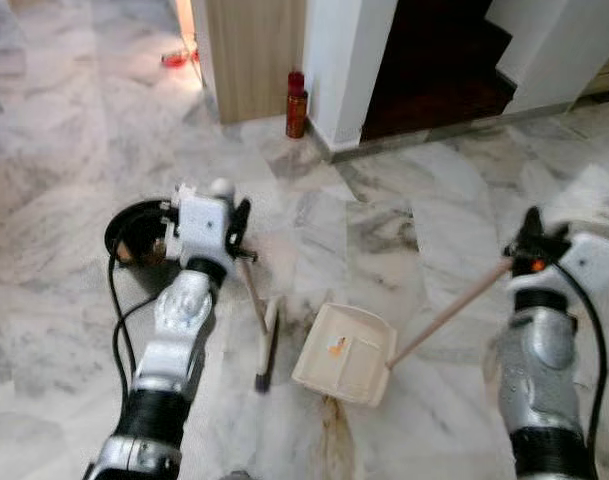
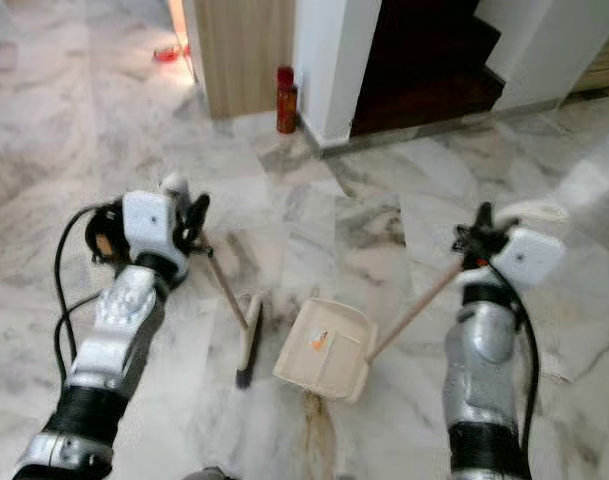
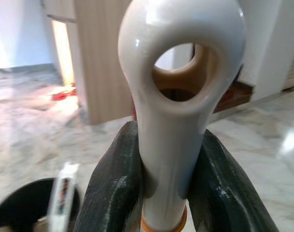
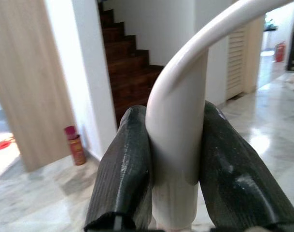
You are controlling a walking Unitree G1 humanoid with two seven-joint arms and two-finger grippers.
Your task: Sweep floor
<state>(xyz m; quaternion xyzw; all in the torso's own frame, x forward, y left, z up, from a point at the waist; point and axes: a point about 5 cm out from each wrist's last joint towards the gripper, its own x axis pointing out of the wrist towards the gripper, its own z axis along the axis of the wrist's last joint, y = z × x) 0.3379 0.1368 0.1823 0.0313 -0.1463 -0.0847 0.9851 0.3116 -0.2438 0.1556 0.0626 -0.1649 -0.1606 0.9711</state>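
Left eye view, left gripper clamping broom, dustpan beside.

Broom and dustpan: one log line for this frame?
left pincer: shut on broom handle | right pincer: shut on dustpan handle | broom head beside dustpan, both on floor | black bin behind left arm

Red spray can, black bucket
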